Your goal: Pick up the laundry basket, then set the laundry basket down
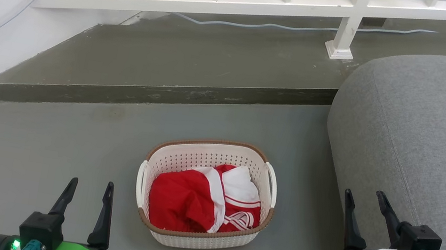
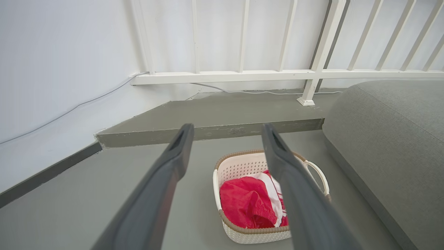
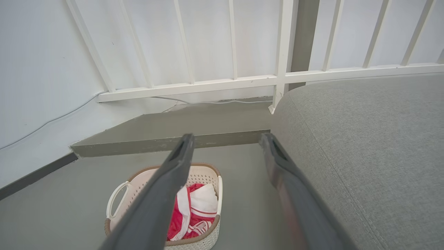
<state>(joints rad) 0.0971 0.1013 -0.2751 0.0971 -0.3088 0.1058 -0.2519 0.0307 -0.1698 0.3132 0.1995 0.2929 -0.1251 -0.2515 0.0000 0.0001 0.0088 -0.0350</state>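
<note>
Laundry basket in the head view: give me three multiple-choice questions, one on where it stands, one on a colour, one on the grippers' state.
1. Where does the cream-white perforated plastic laundry basket stand? A on a wooden table; B on the grey floor; C on a chair.
2. What colour are the crumpled clothes inside it? A blue; B red and white; C black.
3. How are the left gripper and right gripper? A both shut; B left shut on a handle; C both open, empty.
Answers: 1 B, bare floor surrounds it; 2 B, red fabric with white bands; 3 C, fingers spread apart in air.
</note>
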